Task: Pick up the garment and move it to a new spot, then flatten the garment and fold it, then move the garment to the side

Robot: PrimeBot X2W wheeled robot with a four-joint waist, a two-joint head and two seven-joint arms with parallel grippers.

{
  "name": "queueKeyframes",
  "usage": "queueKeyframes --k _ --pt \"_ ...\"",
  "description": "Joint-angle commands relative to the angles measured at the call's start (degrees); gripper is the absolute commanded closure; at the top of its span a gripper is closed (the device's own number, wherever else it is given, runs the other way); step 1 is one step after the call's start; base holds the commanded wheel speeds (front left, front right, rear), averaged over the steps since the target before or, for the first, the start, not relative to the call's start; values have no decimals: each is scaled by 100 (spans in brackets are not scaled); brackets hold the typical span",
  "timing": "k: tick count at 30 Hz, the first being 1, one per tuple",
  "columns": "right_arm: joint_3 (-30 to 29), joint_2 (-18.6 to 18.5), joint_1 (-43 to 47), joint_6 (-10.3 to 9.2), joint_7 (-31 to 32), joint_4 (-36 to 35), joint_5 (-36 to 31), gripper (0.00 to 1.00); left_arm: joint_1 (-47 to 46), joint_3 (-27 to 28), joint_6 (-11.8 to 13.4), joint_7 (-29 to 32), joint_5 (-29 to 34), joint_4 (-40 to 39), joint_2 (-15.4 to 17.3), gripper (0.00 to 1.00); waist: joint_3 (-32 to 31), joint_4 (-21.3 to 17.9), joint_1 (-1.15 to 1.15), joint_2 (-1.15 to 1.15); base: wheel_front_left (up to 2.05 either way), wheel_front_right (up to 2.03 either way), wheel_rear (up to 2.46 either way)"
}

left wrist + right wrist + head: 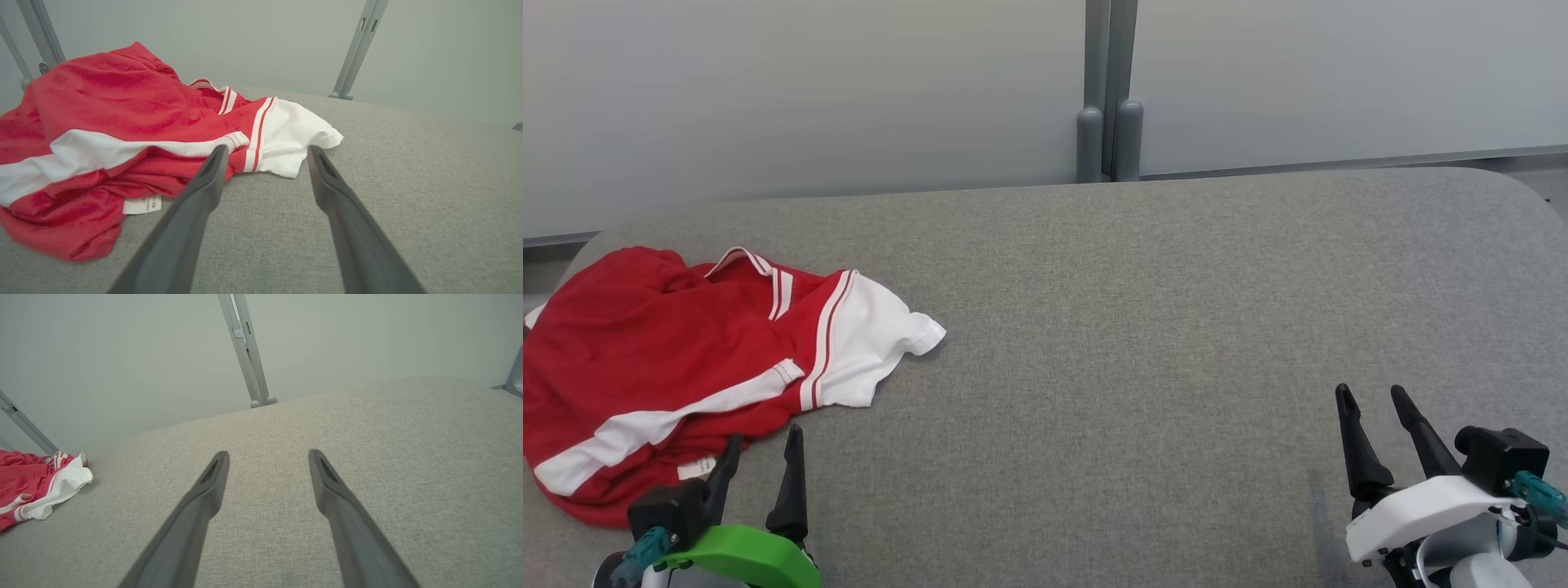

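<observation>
Garment [670, 359] in red with white bands lies crumpled at the far left end of a grey fabric-covered table [1135, 327], one white sleeve [874, 343] spilling toward the table's middle and the bulk bunched in loose folds against the left edge. A small white care label [696, 468] pokes out from under the near hem.

The left gripper [765, 435], on a green wrist mount, sits at the garment's near edge, its two dark fingers spread wide and holding nothing. In the left wrist view the garment [114, 122] lies ahead and to the left of the left gripper [267, 148]; the tip of one finger overlaps the red cloth beside the care label [143, 204], though whether it touches the fabric cannot be told, while the other finger stands over bare table [408, 183].

The right gripper [1370, 392], on a white wrist mount, waits well apart at the opposite end of the table, fingers likewise spread and empty. From the right wrist view the right gripper [268, 453] points across open grey table [367, 428], with the garment [32, 486] at the far left margin.

Pale wall panels [809, 90] joined by grey posts [1109, 90] stand behind the table.
</observation>
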Motion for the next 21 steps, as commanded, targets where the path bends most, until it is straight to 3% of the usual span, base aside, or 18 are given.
queueKeyframes --k 1,15,21 --pt "-7 -43 53 3 -59 -10 -163 0 23 13 -22 -54 172 -21 66 0 1 -2 0 47 0 0 0" --pt "-10 -71 119 3 -252 126 -760 0 69 6 -43 -243 869 88 115 0 1 -39 0 56 0 0 0" --pt "-42 -107 159 3 -320 165 -993 0 73 53 -81 -311 708 445 36 0 -16 -48 0 59 0 0 0"
